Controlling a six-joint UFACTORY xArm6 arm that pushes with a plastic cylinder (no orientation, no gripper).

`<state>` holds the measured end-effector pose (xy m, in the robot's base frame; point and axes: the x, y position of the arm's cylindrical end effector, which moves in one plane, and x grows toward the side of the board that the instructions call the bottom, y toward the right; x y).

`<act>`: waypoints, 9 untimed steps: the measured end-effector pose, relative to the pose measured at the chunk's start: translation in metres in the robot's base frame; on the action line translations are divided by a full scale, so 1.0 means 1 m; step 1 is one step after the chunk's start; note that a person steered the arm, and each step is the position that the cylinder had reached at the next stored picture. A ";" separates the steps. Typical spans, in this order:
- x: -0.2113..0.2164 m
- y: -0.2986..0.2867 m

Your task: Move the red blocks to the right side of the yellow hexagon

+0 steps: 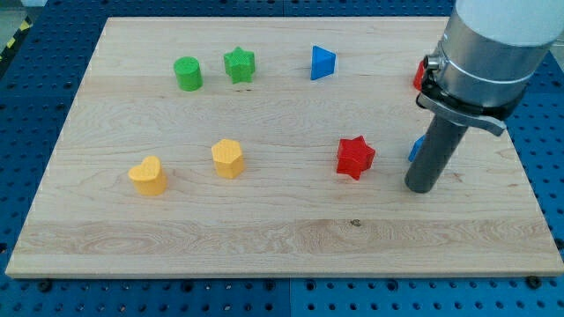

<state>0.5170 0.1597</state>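
Camera view: no claw, just my tip [421, 187], at 3 o'clock of the red star [355, 157], itself already right of the yellow hexagon [227, 158]. A second red block [419, 76], at 12 o'clock of my tip, remains. Count: two red, two yellow, two green, two blue.

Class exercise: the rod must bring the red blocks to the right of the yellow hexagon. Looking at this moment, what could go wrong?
1. My tip sits right of the red star; an off-centre push may spin it aside.
2. The other red block is mostly hidden behind the arm, so aiming is uncertain.
3. A long push could knock the yellow hexagon itself.
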 end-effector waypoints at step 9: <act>-0.111 0.143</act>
<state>0.4060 0.3028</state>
